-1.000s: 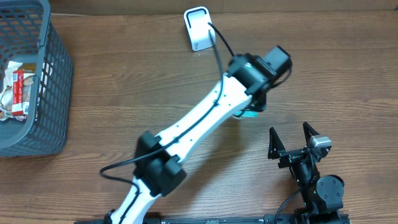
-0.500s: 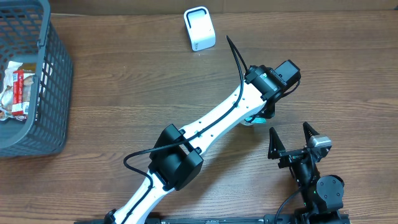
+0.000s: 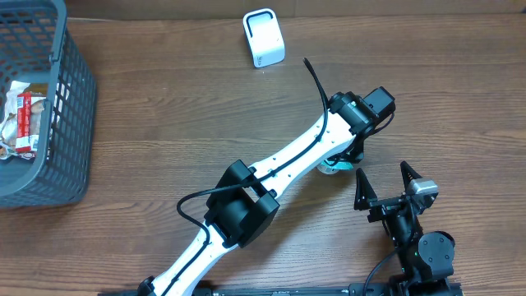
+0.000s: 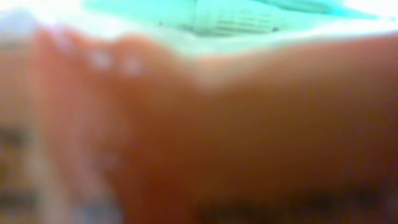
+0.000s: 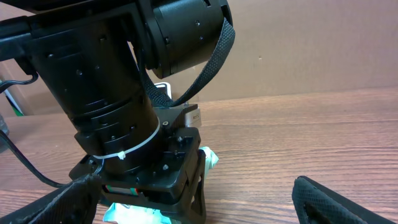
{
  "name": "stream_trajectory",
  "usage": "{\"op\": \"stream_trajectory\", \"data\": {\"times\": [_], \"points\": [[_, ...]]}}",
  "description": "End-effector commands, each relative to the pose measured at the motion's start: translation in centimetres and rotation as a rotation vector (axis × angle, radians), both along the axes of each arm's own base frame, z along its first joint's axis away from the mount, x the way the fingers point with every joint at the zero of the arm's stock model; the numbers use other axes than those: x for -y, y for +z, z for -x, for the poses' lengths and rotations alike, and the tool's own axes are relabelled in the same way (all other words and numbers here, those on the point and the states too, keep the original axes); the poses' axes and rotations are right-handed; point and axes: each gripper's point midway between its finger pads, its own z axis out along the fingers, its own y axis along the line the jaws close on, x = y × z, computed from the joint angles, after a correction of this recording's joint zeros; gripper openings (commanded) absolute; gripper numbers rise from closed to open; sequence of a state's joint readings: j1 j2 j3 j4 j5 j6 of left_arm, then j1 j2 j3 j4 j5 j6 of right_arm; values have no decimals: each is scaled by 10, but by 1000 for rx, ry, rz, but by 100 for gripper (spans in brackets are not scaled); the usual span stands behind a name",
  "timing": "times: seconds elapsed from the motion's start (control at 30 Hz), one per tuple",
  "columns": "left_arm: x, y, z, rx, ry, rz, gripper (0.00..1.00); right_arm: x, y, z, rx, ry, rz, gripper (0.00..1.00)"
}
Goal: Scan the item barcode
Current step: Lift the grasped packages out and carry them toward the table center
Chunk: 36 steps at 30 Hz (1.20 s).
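The left gripper (image 3: 341,156) seems clamped on the teal packet (image 3: 331,167), well away from the white scanner (image 3: 264,37). The right gripper (image 3: 382,171), farther from the scanner, gapes empty. The barcode is not yet presented.

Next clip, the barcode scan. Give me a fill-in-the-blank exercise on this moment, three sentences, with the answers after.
1. The left claw is closed on the teal item, while the right claw stands ___.
2. The scanner is ___ in colour.
3. The snack packets lie inside the grey ___.
Missing words: open; white; basket.
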<state>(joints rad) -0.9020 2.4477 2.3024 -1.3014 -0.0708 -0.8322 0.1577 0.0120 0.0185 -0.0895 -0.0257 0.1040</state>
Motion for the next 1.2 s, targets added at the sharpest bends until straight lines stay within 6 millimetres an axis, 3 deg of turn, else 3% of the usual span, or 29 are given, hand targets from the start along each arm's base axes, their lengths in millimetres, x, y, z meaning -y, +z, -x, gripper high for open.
{"op": "stream_trajectory", "data": {"times": [0.0,0.03,0.23,0.53,0.9,1.03,1.17], "points": [[8,6,6,-13,-11,29,55,1,-2,0,6,-7,7,100],[8,6,7,-21,-13,31,61,1,-2,0,6,-7,7,100],[10,8,12,-47,-41,45,76,2,-2,0,6,-8,7,100],[8,38,12,-5,-85,72,100,1,-2,0,6,-7,7,100],[-13,111,-8,157,-64,127,99,2,-2,0,6,-8,7,100],[-20,115,-13,165,-67,127,100,1,-2,0,6,-7,7,100],[-20,105,-10,121,-86,120,100,1,-2,0,6,-7,7,100]]}}
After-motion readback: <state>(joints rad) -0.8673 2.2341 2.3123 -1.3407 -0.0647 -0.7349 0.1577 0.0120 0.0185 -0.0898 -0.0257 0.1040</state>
